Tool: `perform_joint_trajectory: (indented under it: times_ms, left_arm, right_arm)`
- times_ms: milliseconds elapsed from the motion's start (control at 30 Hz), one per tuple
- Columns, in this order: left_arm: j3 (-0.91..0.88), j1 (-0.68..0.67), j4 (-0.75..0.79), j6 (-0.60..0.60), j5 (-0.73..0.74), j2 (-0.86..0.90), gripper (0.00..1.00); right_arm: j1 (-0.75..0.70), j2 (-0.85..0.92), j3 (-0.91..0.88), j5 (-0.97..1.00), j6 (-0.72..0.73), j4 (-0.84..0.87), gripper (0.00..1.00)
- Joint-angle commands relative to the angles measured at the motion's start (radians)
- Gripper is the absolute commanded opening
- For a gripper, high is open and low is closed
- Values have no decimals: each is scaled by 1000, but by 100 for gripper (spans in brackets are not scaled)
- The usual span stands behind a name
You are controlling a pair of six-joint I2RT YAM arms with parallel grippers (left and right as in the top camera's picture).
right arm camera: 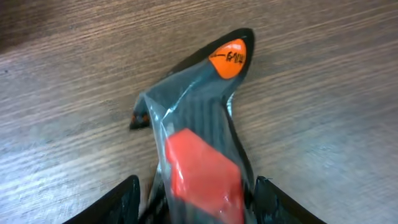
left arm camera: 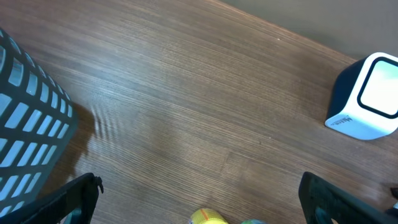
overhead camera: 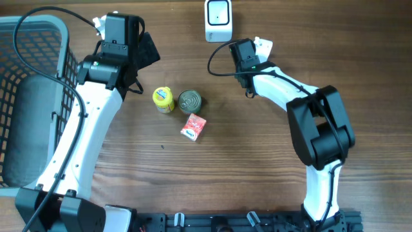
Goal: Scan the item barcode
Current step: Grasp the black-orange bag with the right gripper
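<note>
The item is a dark plastic-wrapped packet with a red label and an orange sticker at its far tip. It lies on the wood table in the right wrist view. My right gripper has its two black fingers on either side of the packet, not yet shut on it. From overhead the right gripper sits just below and right of the white barcode scanner and covers the packet. My left gripper stands wide open and holds nothing. It hangs over the table by the basket, and the scanner shows at its far right.
A yellow-capped bottle, a tin can and a small red box sit mid-table. A grey mesh basket fills the left edge. A black cable loops from the right arm toward the scanner.
</note>
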Motion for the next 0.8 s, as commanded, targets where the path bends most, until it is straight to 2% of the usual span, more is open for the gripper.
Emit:
perform_joint_trajectory:
  times_ms: [0,133,267,500,767]
  left_arm:
    - [-11,6,-2,12,6,-1,100]
    - [-11,6,-2,11,6,-1,100]
    - [-11,5,-3,-10,10,-1,100]
    - [-11,5,-2,-19,43,-1,100]
    - [-11,-5,-2,-33,47,-1,100]
  right_arm:
    - [-29,42,15,27,-28,20,47]
    - [-44,42,16,27,-48,22,29]
    - [-44,41,16,28,-71,13,20]
    - [-44,24,16,177,-100,-77,13]
    - [-86,-73,16,180,-126,-153,9]
